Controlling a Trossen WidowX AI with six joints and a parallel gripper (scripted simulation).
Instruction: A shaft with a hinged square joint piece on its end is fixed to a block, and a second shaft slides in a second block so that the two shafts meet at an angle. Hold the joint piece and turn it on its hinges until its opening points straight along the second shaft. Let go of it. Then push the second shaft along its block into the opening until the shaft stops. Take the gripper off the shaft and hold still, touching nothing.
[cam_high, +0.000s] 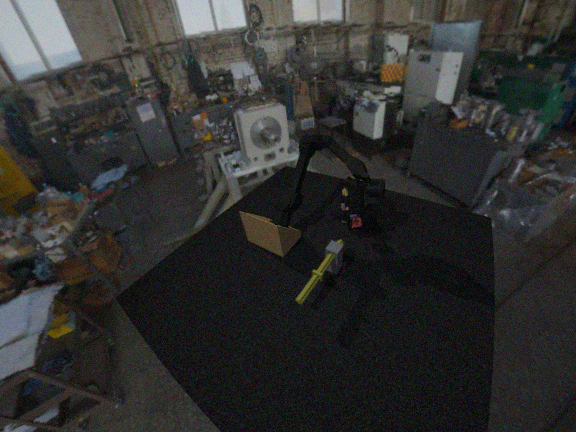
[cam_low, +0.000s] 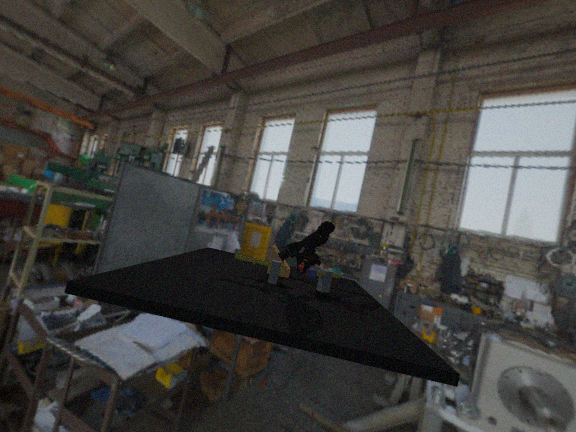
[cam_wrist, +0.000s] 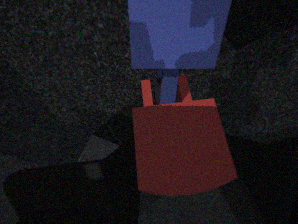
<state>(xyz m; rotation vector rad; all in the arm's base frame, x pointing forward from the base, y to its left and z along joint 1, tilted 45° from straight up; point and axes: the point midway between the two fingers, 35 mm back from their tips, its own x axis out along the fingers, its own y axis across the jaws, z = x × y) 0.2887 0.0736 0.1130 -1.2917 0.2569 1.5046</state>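
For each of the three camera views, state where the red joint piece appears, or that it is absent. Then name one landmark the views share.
Top: the red joint piece is a small patch right of centre, under the gripper.
Exterior: a tiny red speck at the arm's tip, mid-frame on the table.
Wrist: fills the centre, below the blue block.
Shared landmark: the black table top.

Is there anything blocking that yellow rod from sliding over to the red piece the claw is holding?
Nothing visible stands in the way. In the top view the yellow shaft runs through its grey block, and the dark stretch of table from there up to the red joint piece shows no object. The claw itself sits at the joint piece, though.
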